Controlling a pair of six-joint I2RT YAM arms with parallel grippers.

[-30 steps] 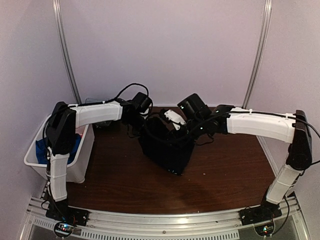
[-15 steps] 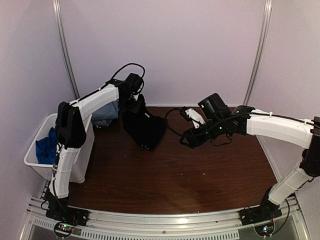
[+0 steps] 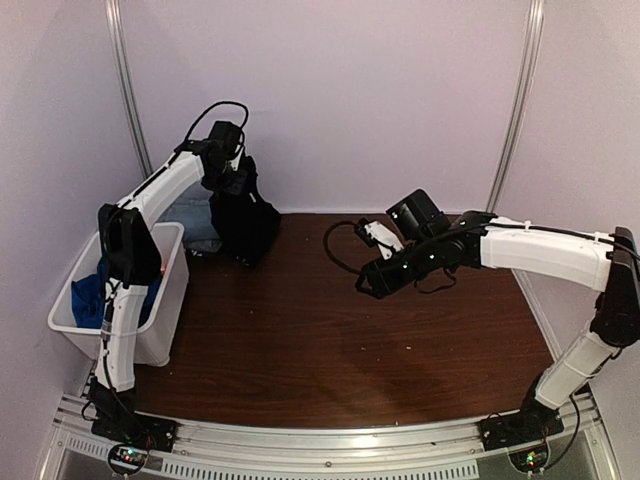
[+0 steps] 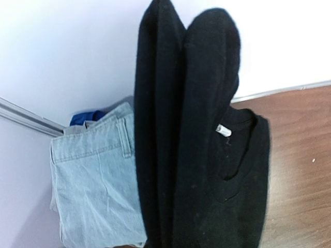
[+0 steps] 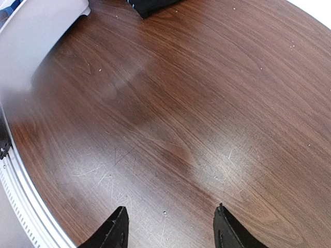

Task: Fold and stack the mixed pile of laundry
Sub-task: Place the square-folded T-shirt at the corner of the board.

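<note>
Black cloth (image 3: 245, 215) hanging below left gripper (image 3: 237, 168) (clamped on it), right gripper (image 5: 170, 209) half-open, well apart

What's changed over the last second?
The left gripper, shut on the black cloth, carried it up and back-left toward the denim stack. The right gripper, open, drew back right, clear of the cloth. The white bin stayed put.

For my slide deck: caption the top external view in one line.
Left hand holds the black cloth up beside the denim; right hand hangs open over the table.
</note>
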